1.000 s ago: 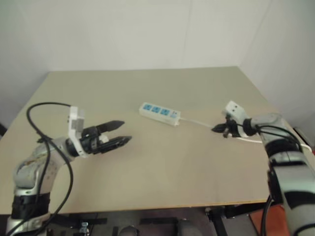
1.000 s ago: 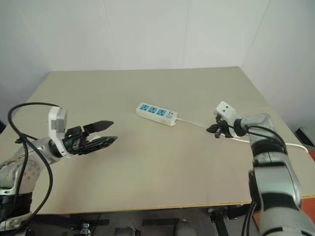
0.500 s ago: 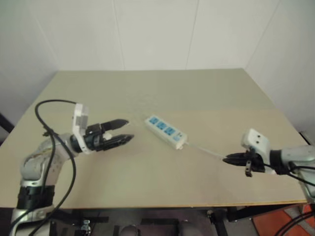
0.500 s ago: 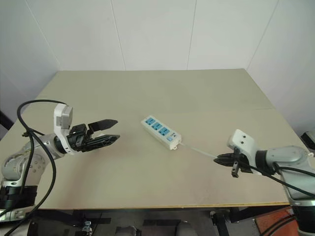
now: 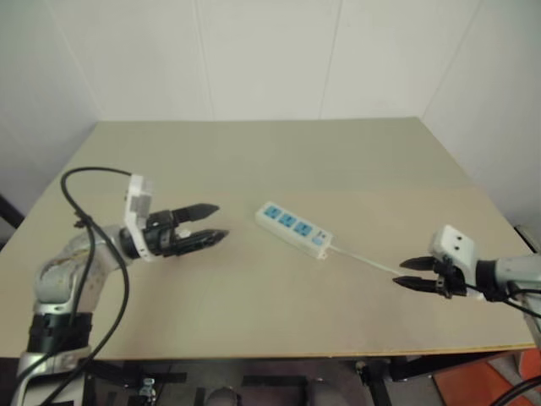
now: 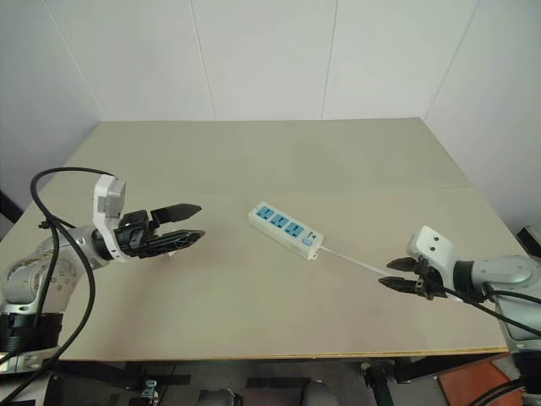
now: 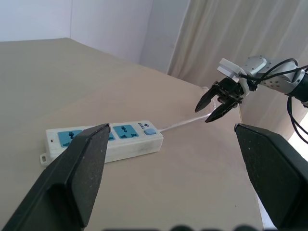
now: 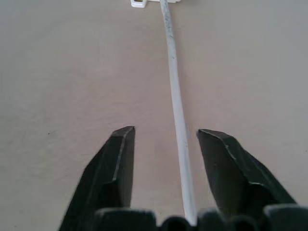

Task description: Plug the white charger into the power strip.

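On the table (image 6: pixel 279 152), one power strip (image 6: pixel 286 230) with three blue sockets.

Power strip (image 6: pixel 286 230) lies mid-table (image 6: pixel 254 152), cord (image 6: pixel 355 259) trailing right.

A white power strip (image 5: pixel 294 228) with blue socket faces and a thin white cord (image 5: pixel 363 260) is seen on the plain beige bench (image 5: pixel 270 161), flanked by black-fingered claws.
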Controlling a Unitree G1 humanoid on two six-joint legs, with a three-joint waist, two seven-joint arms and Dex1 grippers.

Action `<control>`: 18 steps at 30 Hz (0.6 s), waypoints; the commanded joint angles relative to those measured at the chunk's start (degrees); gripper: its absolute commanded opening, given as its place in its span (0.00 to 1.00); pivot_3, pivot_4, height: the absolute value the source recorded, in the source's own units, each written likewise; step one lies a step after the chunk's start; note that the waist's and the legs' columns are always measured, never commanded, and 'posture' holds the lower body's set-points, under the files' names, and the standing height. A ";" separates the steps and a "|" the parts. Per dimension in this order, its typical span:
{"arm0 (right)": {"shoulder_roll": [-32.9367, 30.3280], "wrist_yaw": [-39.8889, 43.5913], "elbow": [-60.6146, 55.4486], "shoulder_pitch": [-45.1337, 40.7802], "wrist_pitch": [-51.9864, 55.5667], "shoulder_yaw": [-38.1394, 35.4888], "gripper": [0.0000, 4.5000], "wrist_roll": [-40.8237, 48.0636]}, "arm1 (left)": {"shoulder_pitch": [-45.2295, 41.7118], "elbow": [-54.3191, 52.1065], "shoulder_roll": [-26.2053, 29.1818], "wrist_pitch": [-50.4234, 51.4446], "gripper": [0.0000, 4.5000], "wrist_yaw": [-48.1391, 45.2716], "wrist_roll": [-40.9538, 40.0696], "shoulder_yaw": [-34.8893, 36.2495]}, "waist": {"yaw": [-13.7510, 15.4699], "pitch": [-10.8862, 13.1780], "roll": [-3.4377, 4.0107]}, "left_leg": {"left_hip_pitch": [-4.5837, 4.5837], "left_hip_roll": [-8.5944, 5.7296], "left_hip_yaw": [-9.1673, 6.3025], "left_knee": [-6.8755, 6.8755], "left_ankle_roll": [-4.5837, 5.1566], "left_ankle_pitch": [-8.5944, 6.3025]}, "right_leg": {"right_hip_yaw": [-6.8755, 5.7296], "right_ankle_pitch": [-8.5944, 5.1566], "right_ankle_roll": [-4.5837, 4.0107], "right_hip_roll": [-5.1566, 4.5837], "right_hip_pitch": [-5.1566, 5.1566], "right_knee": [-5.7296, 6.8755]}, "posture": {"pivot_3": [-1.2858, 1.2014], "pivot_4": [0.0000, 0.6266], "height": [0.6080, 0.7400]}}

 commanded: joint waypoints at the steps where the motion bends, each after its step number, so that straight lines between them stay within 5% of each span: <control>1: -1.82 1.12 0.60 -0.14 -2.00 -1.60 0.82 1.39 | 0.85 -1.60 1.08 -1.19 1.00 -0.57 0.11 1.31 | 0.00 0.00 0.00 | 0.01 0.00 0.00 0.00 0.00 0.00 | 0.00 0.00 0.00 0.00 0.00 0.00 | 0.52 0.24 1.00; 4: -2.30 2.01 -0.16 0.04 -1.65 -2.98 1.00 3.14 | 1.48 -1.60 1.40 -1.61 1.00 -0.37 0.30 1.59 | 0.03 0.00 0.00 | 0.01 0.00 0.00 0.00 0.00 0.00 | 0.00 0.00 0.00 0.00 0.00 0.02 | 0.52 0.24 1.00; 10: 0.30 0.20 -4.28 -0.31 -2.48 -6.36 1.00 8.03 | 1.66 -0.74 2.27 -2.18 1.00 -0.76 0.59 2.30 | 0.01 0.00 0.00 | 0.00 0.00 0.00 0.00 0.00 0.00 | 0.00 0.00 0.00 0.00 0.00 0.01 | 0.52 0.24 1.00; 18: 21.34 -14.07 -7.28 -3.26 -9.60 -5.03 1.00 12.17 | 1.72 0.41 2.40 -3.19 1.00 -1.11 1.49 2.66 | -0.06 -0.03 -0.04 | 0.02 0.03 -0.03 0.00 -0.01 0.00 | -0.01 0.00 -0.01 0.03 -0.01 0.06 | 0.52 0.24 1.00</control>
